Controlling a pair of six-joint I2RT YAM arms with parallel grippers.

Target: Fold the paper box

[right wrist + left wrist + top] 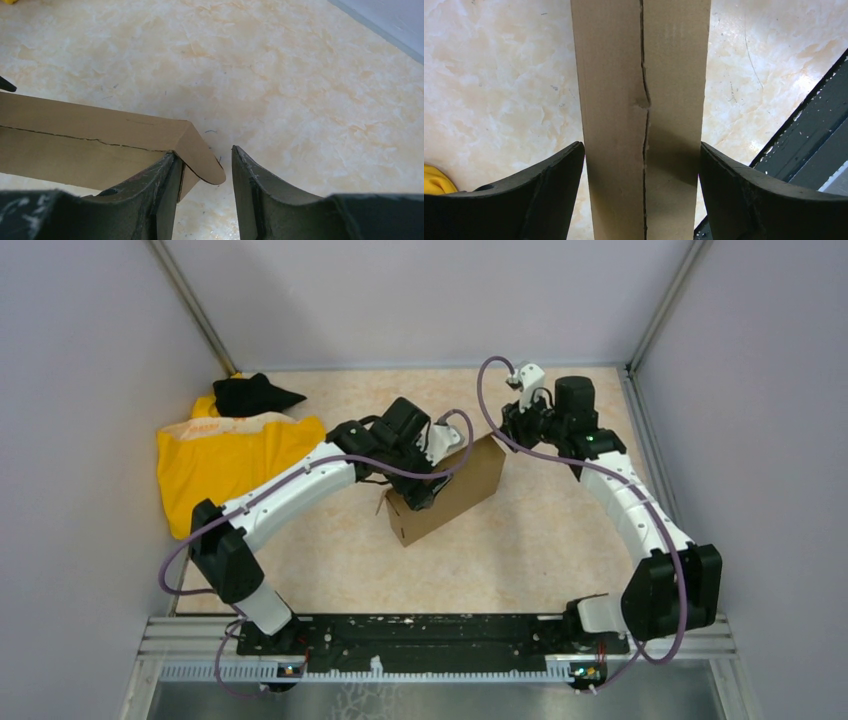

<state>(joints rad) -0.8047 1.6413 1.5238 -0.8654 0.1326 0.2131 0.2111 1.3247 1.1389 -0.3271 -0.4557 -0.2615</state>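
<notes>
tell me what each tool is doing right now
left tool: wide around the paper box, grip cannot be told
right tool: open, the box's corner in its gap

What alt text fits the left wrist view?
A plain brown corrugated cardboard box, edge-on with a seam down its middle, sits between the left gripper's two black fingers. Beneath is a marbled beige tabletop; a yellow cloth corner shows lower left.

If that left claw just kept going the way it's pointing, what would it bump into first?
Most likely the paper box: its narrow face sits right between the fingers of the left gripper, ahead of the table.
</notes>
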